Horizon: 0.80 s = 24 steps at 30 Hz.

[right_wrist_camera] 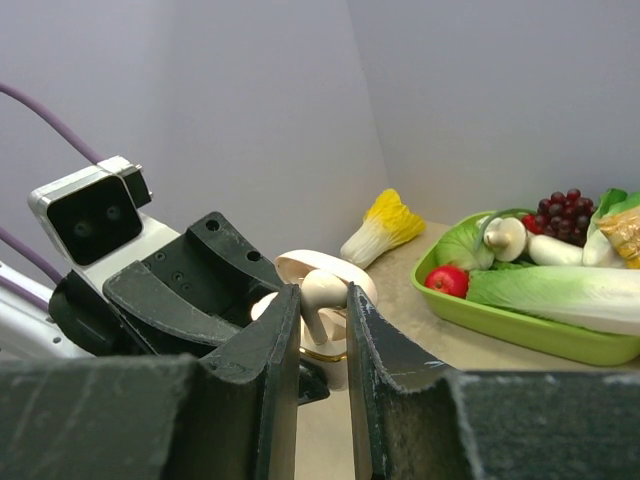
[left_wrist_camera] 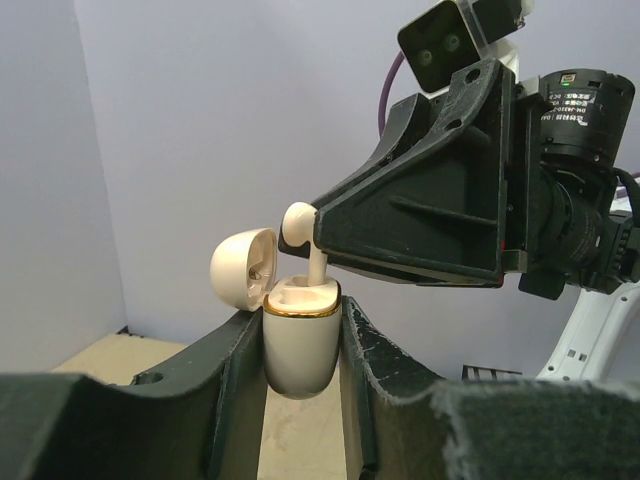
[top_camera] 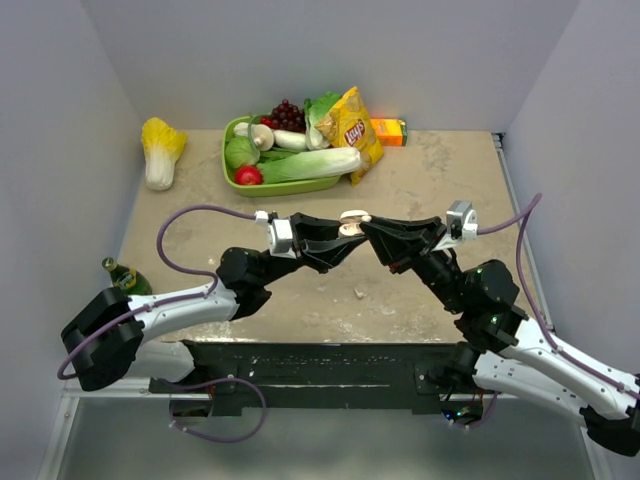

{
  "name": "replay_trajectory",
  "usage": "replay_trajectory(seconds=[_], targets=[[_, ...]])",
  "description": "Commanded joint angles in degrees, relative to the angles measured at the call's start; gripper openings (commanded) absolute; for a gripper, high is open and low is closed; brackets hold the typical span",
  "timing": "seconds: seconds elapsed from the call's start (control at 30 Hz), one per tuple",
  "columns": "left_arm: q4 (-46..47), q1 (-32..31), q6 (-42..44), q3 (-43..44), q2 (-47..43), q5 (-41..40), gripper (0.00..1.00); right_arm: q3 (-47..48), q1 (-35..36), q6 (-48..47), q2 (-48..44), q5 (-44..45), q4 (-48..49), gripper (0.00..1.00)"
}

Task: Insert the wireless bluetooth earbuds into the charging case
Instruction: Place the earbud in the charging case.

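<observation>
1. Top view, centre: charging case tiny, details unreadable.
2. Left wrist view: case flanks covered by left gripper's fingers; earbud head partly behind right gripper's fingers.
3. Right wrist view: green tray and chip bag cut off at right edge.
4. Top view, lower left: green bottle base hidden by left arm.

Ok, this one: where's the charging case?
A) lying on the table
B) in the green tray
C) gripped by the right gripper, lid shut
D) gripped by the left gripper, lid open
D: the charging case sits clamped in the left gripper, lid open, while the right gripper holds an earbud at its opening.
</observation>
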Motion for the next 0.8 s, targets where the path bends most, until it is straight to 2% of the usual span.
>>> replay_trajectory(seconds=[0.0, 0.5, 0.77], targets=[[35.58, 0.12, -0.84, 1.59, -1.95, 0.59, 0.0, -0.42, 0.0, -1.09, 0.05, 2.34, 3.25, 0.0], [35.58, 0.12, -0.66, 0.45, -2.39, 0.06, 0.0, -0.77, 0.0, -1.62, -0.39, 4.98, 2.28, 0.0], [35.58, 0.12, -0.4, 0.97, -2.3, -0.11, 0.0, -1.03, 0.0, -0.83, 0.84, 2.18, 1.58, 0.0]])
